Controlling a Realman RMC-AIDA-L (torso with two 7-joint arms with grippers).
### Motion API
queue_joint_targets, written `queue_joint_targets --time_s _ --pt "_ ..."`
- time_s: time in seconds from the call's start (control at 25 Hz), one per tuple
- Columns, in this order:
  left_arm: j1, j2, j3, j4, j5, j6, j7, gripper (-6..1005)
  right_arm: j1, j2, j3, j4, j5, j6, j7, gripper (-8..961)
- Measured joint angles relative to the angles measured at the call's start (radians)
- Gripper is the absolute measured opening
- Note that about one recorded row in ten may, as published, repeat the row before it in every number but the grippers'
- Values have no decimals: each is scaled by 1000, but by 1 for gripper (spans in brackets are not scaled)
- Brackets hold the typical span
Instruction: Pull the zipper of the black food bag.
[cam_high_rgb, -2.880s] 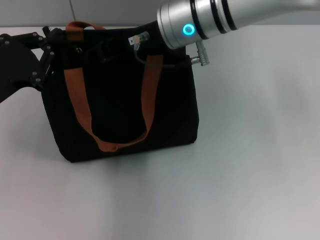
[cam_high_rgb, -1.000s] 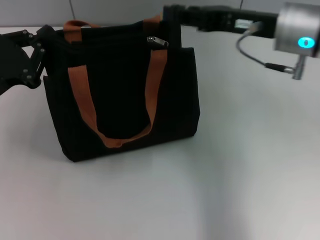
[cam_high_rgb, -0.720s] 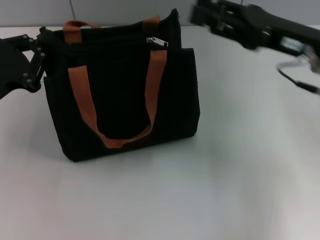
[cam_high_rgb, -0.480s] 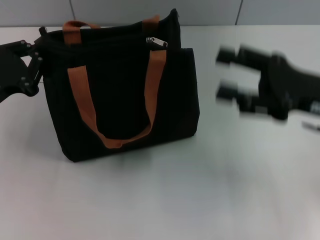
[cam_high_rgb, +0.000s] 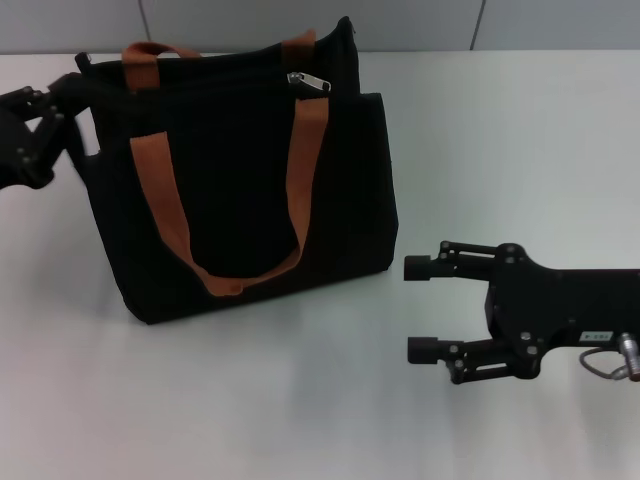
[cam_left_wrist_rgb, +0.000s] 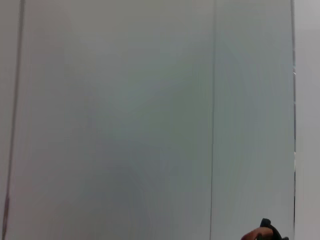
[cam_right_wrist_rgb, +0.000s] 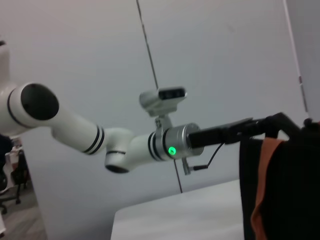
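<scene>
The black food bag (cam_high_rgb: 240, 190) stands upright on the white table, with two orange-brown handles (cam_high_rgb: 160, 200). The silver zipper pull (cam_high_rgb: 308, 82) lies at the right end of the top zip line. My left gripper (cam_high_rgb: 62, 100) is at the bag's upper left corner, against its end. My right gripper (cam_high_rgb: 410, 308) is open and empty, low over the table to the right of the bag, apart from it, pointing toward it. In the right wrist view the bag (cam_right_wrist_rgb: 285, 190) shows with the left arm (cam_right_wrist_rgb: 150, 145) reaching to its top.
The white table (cam_high_rgb: 300, 400) stretches in front of and to the right of the bag. A grey wall (cam_high_rgb: 420, 20) runs behind the table. The left wrist view shows mostly wall, with a sliver of the orange handle (cam_left_wrist_rgb: 255, 235) at its edge.
My right arm has swung away from the bag's top right corner, down to the table right of the bag, and stands open. The left gripper has shifted slightly left.
</scene>
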Motion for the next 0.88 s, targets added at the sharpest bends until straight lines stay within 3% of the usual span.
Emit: queue_joint_targets --time_s 0.12,0.16,0.2,0.32,0.44,0.6,0.72,0.88 --pt "8 19 12 13 4 8 -87 39 4 5 -3 -1 -7 15 -9 825" --pt "16 44 24 23 8 21 -147 42 8 9 -3 -3 -7 29 -10 825" --pt "16 44 24 23 8 21 -147 85 8 9 -3 -3 -7 29 -10 825" --pt "30 94 29 26 15 79 -234 216 15 15 0 -3 -8 42 -14 826" --pt "47 131 30 26 16 146 -271 330 17 15 -1 -4 -8 55 -25 826" --pt "75 164 28 27 16 239 -280 491 18 16 -4 -7 -9 57 -51 826" --pt "92 170 39 27 32 297 -274 634 24 17 -7 1 -9 59 -69 825" --pt "110 142 55 23 92 369 -212 723 27 24 -16 6 -9 59 -90 825"
